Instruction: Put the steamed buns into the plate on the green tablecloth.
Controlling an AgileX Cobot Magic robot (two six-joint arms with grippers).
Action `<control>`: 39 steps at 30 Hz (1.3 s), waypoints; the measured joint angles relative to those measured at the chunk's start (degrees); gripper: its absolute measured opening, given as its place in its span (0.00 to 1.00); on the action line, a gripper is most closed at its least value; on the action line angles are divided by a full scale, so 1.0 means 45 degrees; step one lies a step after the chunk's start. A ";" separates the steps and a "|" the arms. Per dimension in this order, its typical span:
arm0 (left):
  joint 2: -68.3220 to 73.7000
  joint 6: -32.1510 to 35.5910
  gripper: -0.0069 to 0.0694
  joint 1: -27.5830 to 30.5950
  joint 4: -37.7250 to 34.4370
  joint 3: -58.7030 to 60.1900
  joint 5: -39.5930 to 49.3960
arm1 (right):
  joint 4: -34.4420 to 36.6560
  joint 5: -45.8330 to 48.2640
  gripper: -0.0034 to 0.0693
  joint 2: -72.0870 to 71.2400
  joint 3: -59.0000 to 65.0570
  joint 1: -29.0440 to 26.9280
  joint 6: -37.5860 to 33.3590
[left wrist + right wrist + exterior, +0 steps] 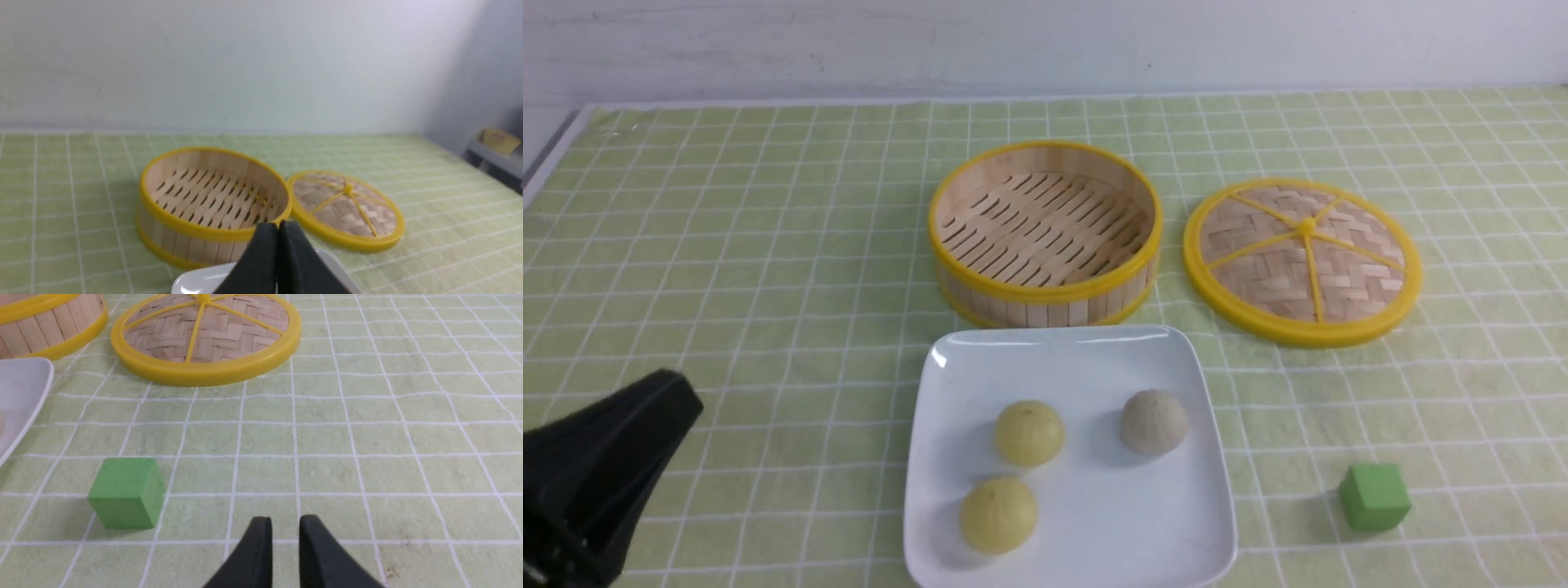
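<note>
Buns: we saw all three steamed buns (1068, 457) on the white plate (947, 523), steamer (1045, 233) at its 12 o'clock | left tool (645, 433) closed, empty, at plate's 9 o'clock, nearer | right tool (284, 531) slightly parted, empty, beside green cube (124, 493).

plate (1209, 490): glossy white, smooth | green tablecloth (768, 245): matt cloth | steamer basket (1045, 237): slatted bamboo, yellow rim

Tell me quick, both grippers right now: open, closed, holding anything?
Left gripper: closed, holding nothing.
Right gripper: slightly open, empty, above the green tablecloth.
</note>
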 joint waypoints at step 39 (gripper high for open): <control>-0.3344 0.2447 0.16 0.6961 -0.1552 0.3485 0.4735 | -0.0037 0.0000 0.30 0.0000 0.0000 0.0000 0.0000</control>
